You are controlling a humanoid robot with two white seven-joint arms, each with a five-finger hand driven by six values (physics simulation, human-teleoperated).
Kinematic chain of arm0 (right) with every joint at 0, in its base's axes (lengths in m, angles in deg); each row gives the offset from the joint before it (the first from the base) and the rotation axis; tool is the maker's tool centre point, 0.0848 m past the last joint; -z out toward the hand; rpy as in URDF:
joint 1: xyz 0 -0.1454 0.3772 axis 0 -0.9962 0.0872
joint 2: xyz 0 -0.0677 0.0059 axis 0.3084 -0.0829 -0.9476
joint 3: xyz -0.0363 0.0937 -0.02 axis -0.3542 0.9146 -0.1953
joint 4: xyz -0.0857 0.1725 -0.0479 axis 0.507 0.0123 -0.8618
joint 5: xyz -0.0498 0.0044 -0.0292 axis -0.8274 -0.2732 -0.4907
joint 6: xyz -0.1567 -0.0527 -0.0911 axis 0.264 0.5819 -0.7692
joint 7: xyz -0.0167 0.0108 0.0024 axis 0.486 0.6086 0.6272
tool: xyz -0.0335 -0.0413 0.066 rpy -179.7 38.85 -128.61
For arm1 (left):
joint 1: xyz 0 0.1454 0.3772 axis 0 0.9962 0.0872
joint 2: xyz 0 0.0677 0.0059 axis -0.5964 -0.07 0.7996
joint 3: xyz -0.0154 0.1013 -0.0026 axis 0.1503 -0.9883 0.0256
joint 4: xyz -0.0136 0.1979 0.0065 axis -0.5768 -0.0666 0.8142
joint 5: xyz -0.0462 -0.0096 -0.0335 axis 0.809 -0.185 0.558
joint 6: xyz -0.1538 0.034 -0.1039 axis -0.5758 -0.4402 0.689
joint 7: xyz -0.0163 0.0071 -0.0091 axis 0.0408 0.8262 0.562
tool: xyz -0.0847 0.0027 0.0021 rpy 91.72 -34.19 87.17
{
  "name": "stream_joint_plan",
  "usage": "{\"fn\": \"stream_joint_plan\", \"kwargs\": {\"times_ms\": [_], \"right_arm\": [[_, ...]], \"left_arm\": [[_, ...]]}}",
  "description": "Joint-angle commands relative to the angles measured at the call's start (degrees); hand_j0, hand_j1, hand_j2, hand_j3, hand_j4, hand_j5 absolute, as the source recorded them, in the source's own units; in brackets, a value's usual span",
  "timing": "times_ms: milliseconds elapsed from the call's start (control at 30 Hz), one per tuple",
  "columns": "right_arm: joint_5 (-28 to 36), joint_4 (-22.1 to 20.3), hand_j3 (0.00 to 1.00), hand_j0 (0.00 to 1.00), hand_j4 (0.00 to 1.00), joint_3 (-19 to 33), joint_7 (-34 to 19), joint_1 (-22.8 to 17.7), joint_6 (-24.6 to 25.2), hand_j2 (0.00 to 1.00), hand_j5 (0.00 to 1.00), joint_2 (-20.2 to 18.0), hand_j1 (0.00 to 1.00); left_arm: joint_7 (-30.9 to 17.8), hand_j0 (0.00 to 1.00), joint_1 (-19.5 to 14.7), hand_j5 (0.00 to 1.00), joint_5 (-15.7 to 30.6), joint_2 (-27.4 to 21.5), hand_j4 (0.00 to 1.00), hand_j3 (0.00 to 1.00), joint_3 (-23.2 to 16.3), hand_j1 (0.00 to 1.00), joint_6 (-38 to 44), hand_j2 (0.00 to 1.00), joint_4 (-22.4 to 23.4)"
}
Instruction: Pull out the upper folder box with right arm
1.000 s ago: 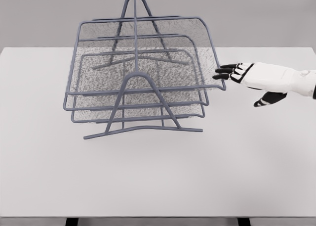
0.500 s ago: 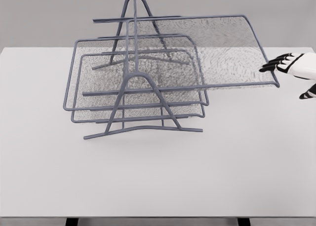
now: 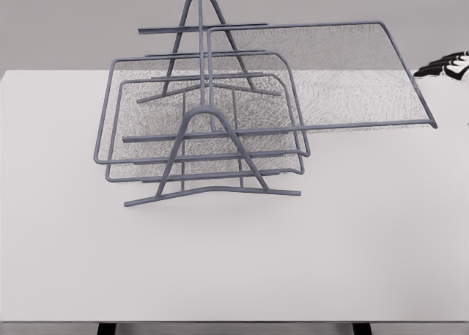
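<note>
Since the earlier frames, the upper folder box [image 3: 322, 75] had travelled well toward the right edge of the table [image 3: 234, 262]; a second before it sat squarely within the rack [image 3: 201, 122], and half a second before its right rim lay short of where we now found it. Its left rim stood at the rack's central upright, and roughly half of its mesh floor hung clear of the frame on the right. We judged the pull largely accomplished but not complete, since the tray's left portion remained engaged on the top rails.

The two lower trays [image 3: 198, 133] had not shifted in any frame, nor had the rack itself, which stood toward the table's far edge, left of centre.

The right hand [image 3: 443, 65] had withdrawn to the picture's right border. Only dark fingertips [image 3: 432, 70] showed, just beside the middle of the tray's right rim. We could not tell whether they were grasping the rim, clenched or released, nor whether they touched it at all.

The left arm was out of view.
</note>
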Motion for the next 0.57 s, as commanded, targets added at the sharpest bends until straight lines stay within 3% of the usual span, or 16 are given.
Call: {"fn": "stream_joint_plan", "kwargs": {"times_ms": [0, 67, 100, 167, 267, 333, 533], "right_arm": [[5.1, -0.7, 1.0, 1.0, 1.0, 2.0, 0.0, 0.1, 0.2, 1.0, 1.0, 0.0, 1.0], [9.3, -10.3, 1.0, 1.0, 1.0, 1.4, 0.0, 0.4, 0.2, 1.0, 1.0, -0.7, 1.0], [11.2, -12.9, 1.0, 1.0, 1.0, 1.2, 0.0, 0.4, 0.2, 1.0, 1.0, -1.8, 1.0], [13.2, -14.0, 1.0, 1.0, 1.0, -0.1, 0.0, 0.7, 0.2, 1.0, 1.0, -1.3, 1.0], [13.3, -14.5, 1.0, 1.0, 1.0, -1.9, 0.0, 1.1, 0.2, 1.0, 1.0, 3.5, 1.0], [13.4, -14.4, 1.0, 1.0, 1.0, -9.6, 0.0, 7.9, 0.2, 1.0, 1.0, 8.1, 1.0], [13.3, -14.4, 1.0, 1.0, 1.0, -12.6, 0.0, 7.5, 0.2, 1.0, 1.0, 9.5, 1.0]], "left_arm": [[0.0, 1.0, 0.0, 1.0, 0.0, 0.0, 1.0, 1.0, 0.0, 1.0, 0.0, 1.0, 0.0], [0.0, 1.0, 0.0, 1.0, 0.0, 0.0, 1.0, 1.0, 0.0, 1.0, 0.0, 1.0, 0.0], [0.0, 1.0, 0.0, 1.0, 0.0, 0.0, 1.0, 1.0, 0.0, 1.0, 0.0, 1.0, 0.0], [0.0, 1.0, 0.0, 1.0, 0.0, 0.0, 1.0, 1.0, 0.0, 1.0, 0.0, 1.0, 0.0], [0.0, 1.0, 0.0, 1.0, 0.0, 0.0, 1.0, 1.0, 0.0, 1.0, 0.0, 1.0, 0.0], [0.0, 1.0, 0.0, 1.0, 0.0, 0.0, 1.0, 1.0, 0.0, 1.0, 0.0, 1.0, 0.0], [0.0, 1.0, -0.2, 1.0, 0.0, 0.0, 1.0, 1.0, 0.1, 1.0, -0.1, 1.0, 0.0]]}}
